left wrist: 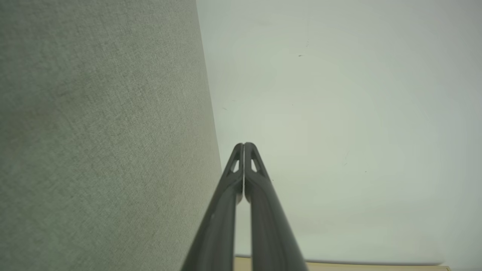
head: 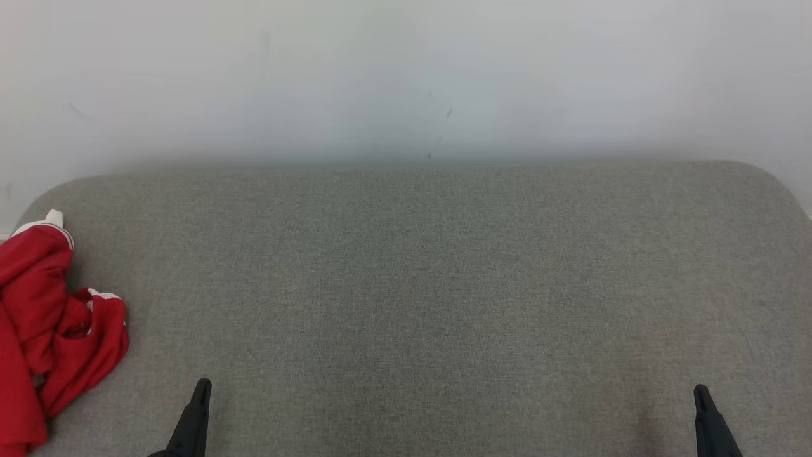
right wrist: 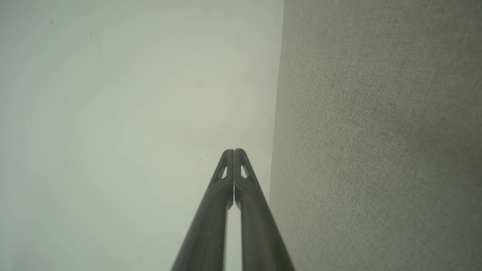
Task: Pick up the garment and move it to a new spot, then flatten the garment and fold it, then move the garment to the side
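The garment (head: 47,324) is red with white trim and lies crumpled at the far left edge of the grey fabric surface (head: 419,285), partly cut off by the head view's border. My left gripper (head: 203,385) rises at the lower left, a short way right of the garment and apart from it. At the lower right stands my right gripper (head: 700,390), far from the garment. In the left wrist view the left gripper (left wrist: 244,145) has its fingers pressed together with nothing between them. The right gripper (right wrist: 234,151) is likewise shut and empty.
A pale wall (head: 406,76) runs behind the grey surface, whose far corners are rounded. In the left wrist view a strip of light wooden floor (left wrist: 339,266) shows below the wall.
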`<state>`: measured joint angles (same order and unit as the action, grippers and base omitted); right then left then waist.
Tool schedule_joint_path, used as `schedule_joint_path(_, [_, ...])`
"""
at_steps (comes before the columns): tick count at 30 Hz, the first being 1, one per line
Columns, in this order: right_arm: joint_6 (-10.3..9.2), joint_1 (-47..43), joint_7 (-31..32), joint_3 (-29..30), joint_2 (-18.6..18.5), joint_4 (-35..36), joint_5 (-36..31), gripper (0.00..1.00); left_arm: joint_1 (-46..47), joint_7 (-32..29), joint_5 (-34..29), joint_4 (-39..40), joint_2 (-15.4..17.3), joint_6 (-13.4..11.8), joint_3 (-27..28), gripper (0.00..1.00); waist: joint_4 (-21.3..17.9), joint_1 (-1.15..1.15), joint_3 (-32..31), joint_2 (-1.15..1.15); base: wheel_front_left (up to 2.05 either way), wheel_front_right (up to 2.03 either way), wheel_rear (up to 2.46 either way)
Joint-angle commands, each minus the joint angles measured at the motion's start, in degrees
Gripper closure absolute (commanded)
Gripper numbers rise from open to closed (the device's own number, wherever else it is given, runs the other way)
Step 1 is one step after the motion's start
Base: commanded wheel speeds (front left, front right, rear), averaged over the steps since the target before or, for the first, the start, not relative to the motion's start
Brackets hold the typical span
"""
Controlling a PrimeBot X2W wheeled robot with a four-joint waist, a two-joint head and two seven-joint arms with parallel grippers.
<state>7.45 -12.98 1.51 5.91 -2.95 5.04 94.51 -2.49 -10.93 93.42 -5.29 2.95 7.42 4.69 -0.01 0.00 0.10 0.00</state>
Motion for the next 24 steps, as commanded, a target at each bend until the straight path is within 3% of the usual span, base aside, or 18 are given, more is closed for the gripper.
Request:
schedule_joint_path(1, [0.07, -0.3, -0.1, 0.0, 0.1, 0.2, 0.0, 1.0, 0.0, 0.0, -0.2, 0.0, -0.1, 0.2, 0.2, 1.0, 0.0, 0.0, 0.0, 0.0, 0.0, 0.0, 0.0])
schedule_joint_path(24, [0.07, -0.3, -0.1, 0.0, 0.1, 0.2, 0.0, 1.0, 0.0, 0.0, -0.2, 0.0, -0.1, 0.2, 0.2, 1.0, 0.0, 0.0, 0.0, 0.0, 0.0, 0.0, 0.0])
